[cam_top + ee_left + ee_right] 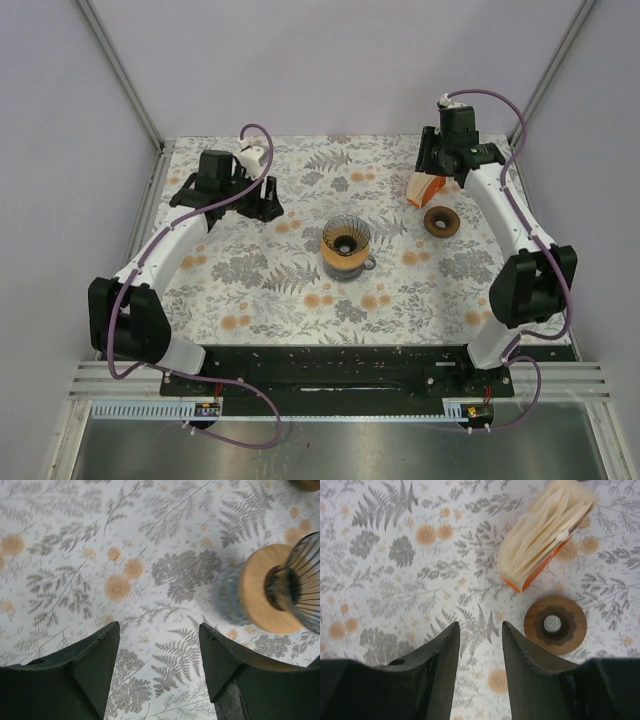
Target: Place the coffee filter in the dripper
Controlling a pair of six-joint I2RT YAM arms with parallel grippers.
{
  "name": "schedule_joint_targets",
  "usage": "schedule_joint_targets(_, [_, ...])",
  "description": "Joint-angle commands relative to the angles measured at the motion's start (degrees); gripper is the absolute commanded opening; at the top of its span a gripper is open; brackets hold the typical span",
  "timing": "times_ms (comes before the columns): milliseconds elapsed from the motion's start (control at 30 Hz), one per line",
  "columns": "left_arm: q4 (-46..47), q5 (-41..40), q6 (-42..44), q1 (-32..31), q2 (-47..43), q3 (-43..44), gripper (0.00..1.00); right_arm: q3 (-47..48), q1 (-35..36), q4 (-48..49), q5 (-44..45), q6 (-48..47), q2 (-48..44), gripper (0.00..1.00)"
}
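Observation:
The glass dripper (345,245) with a wooden collar stands at the table's middle; it also shows at the right edge of the left wrist view (272,595). A stack of cream paper coffee filters in an orange holder (424,187) lies at the back right, and shows in the right wrist view (547,530). My right gripper (440,168) hovers over the table just in front of the stack, open and empty (481,625). My left gripper (266,207) is open and empty (160,627), above the cloth to the left of the dripper.
A dark wooden ring (441,221) lies on the floral cloth (260,280) just in front of the filter stack, right of the dripper; it also shows in the right wrist view (555,625). Grey walls and metal posts enclose the table.

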Motion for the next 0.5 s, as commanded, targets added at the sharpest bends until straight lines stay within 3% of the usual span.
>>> schedule_joint_targets(0, [7.7,-2.4,1.2,3.1,-2.1,-5.9,0.68,5.2,-2.6,7.1,4.0,2.5,7.3,0.46])
schedule_joint_targets(467, [6.5,-1.8,1.8,5.3,6.1,-5.5,0.68,25.2,-4.1,6.5,11.1,-0.3,29.0,0.31])
